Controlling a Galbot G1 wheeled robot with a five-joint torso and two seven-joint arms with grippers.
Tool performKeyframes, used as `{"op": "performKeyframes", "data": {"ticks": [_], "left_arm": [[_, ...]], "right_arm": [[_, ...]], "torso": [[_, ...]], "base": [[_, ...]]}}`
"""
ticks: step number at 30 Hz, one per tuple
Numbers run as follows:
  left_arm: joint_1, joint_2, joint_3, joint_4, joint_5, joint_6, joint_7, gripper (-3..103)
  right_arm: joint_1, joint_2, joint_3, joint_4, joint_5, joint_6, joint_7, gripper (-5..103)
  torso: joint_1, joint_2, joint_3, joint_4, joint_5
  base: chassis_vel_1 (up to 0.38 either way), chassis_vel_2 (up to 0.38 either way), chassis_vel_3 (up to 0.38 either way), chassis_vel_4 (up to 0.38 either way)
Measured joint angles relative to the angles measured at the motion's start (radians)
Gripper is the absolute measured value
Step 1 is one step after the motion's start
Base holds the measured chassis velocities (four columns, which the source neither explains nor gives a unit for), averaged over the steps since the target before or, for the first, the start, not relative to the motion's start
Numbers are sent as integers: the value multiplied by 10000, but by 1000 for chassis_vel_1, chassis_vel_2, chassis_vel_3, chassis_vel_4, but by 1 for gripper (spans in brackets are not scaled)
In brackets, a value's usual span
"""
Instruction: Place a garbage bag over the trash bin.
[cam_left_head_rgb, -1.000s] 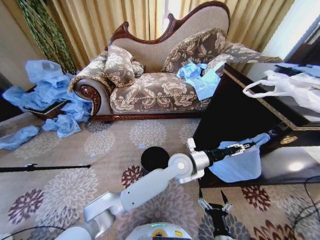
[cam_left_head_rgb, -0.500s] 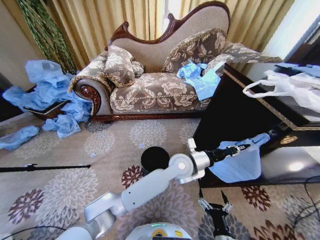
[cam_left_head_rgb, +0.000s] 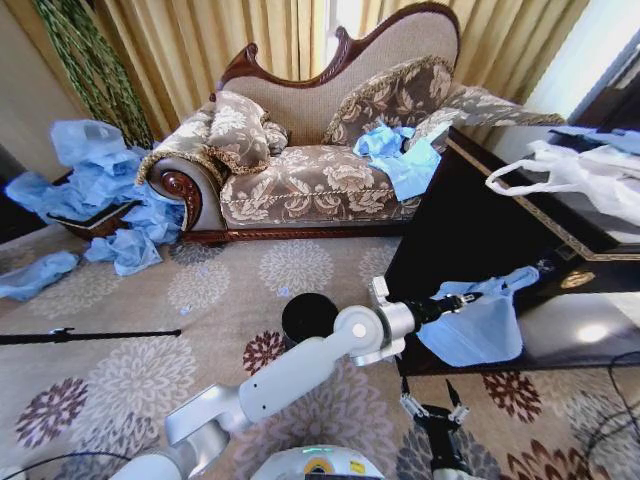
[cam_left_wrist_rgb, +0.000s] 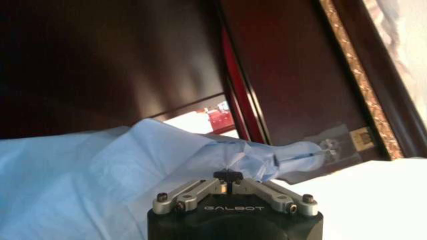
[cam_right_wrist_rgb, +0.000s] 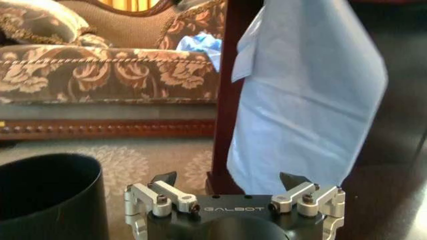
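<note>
Reaching out to our right across the carpet, our left claw (cam_left_head_rgb: 462, 298) was pinched closed on the upper edge of the garbage bag (cam_left_head_rgb: 478, 325), and the light blue sheet hung down from that grip against the dark side of the bench (cam_left_head_rgb: 470, 215). In the left wrist view the fingers (cam_left_wrist_rgb: 230, 181) met at a point with the plastic (cam_left_wrist_rgb: 100, 175) gathered between them, a twisted tail of the bag running on toward the bench's gilt trim. The trash bin (cam_left_head_rgb: 309, 318) stood upright on the patterned carpet (cam_left_head_rgb: 200, 290), just beside the left arm's elbow and apart from the bag. Our right claw (cam_left_head_rgb: 432, 407) hovered low near the bottom edge of the head view, its fingers spread and empty; from its wrist camera the two tips (cam_right_wrist_rgb: 294, 180) stood wide apart, the bin's black wall (cam_right_wrist_rgb: 50, 195) close on one side and the hanging bag (cam_right_wrist_rgb: 313, 95) ahead. A white plastic bag (cam_left_head_rgb: 570, 175) with loop handles lay on the bench top. More blue bags were heaped on the sofa (cam_left_head_rgb: 320, 180) seat (cam_left_head_rgb: 400, 155) and piled on the floor beside the sofa's arm (cam_left_head_rgb: 95, 190).
</note>
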Motion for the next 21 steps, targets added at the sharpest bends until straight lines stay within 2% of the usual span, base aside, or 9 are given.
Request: {"op": "performKeyframes", "data": {"ticks": [8,11,12,13,15,21], "left_arm": [[117,217,-62,53,21,175,-409,0],[280,441,-139,110,103,247,-521,0],[280,441,-139,110,103,247,-521,0],[318,496,-165,109,110,260,-536,0],[483,724,-321,-28,112,302,-570,0],[680,1035,-520,-294,90,390,-671,0]], "right_arm": [[-183,0,489,254,615,150,-559,100],[-352,0,749,363,1229,705,-1716,100],[-352,0,749,363,1229,705,-1716,100],[-380,-13,827,362,1410,906,-2047,100],[-435,-130,1262,326,2161,1551,-3296,100],[-478,-246,1645,540,2824,1784,-4062,100]], "torso": [[0,0,0,-2,0],[0,0,0,-1,-1],[0,0,0,-1,-1],[0,0,0,-1,0],[0,0,0,0,0],[0,0,0,0,0]], "base": [[0,0,0,0],[0,0,0,0],[0,0,0,0],[0,0,0,0],[0,0,0,0],[0,0,0,0]]}}
